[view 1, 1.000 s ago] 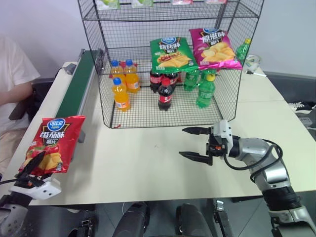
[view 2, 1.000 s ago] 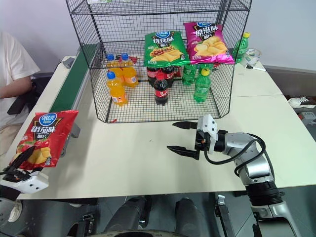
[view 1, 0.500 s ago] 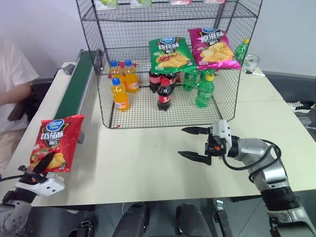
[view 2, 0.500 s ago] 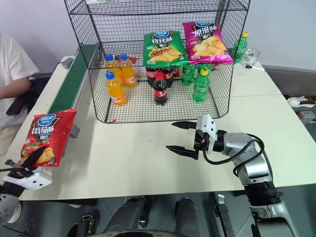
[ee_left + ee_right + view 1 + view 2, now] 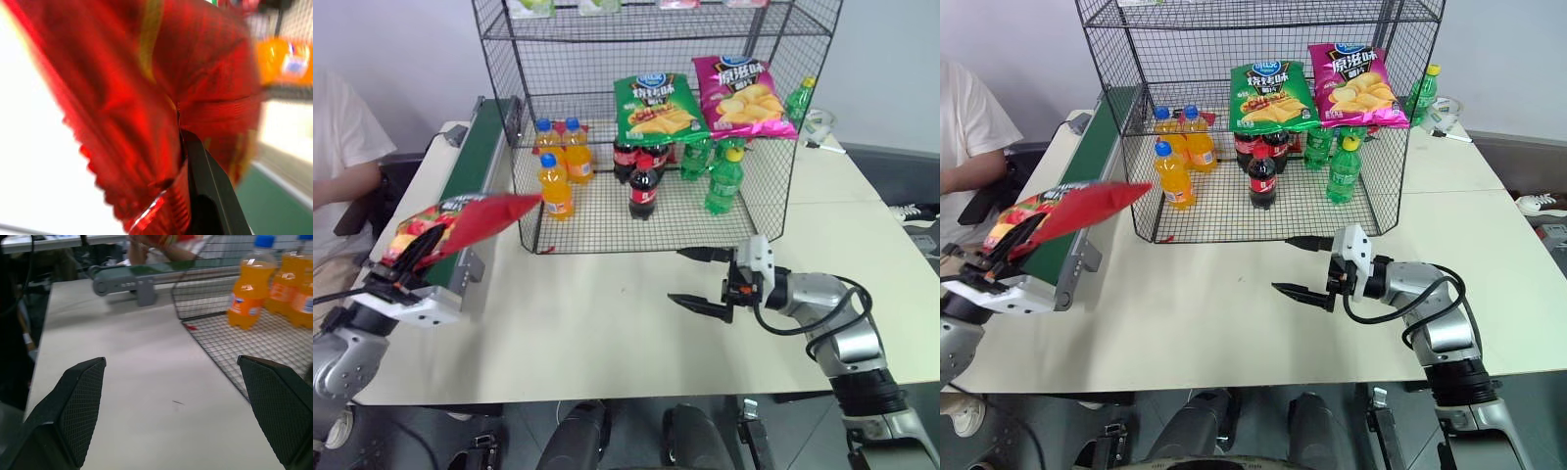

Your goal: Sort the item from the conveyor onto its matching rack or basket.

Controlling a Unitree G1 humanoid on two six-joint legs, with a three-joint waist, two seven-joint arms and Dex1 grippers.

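red chip bag lifted off the belt, not yet racked

our left gripper (image 5: 403, 269) is clenched on the lower edge of the red chip bag (image 5: 470, 217), which hangs tilted in the air above the near end of the conveyor (image 5: 470, 166), its top pointing toward the rack (image 5: 646, 117). our right gripper (image 5: 700, 279) waits over the table (image 5: 607, 313) with fingers spread and empty. we judge the pickup done; carrying the bag to the tier beside the green bag (image 5: 653, 104) and magenta bag (image 5: 742, 94) and letting go are left.

Your chip bag (image 5: 470, 217) was glossy red. The belt (image 5: 475, 157) was dark green, rack (image 5: 646, 117) black wire grid.
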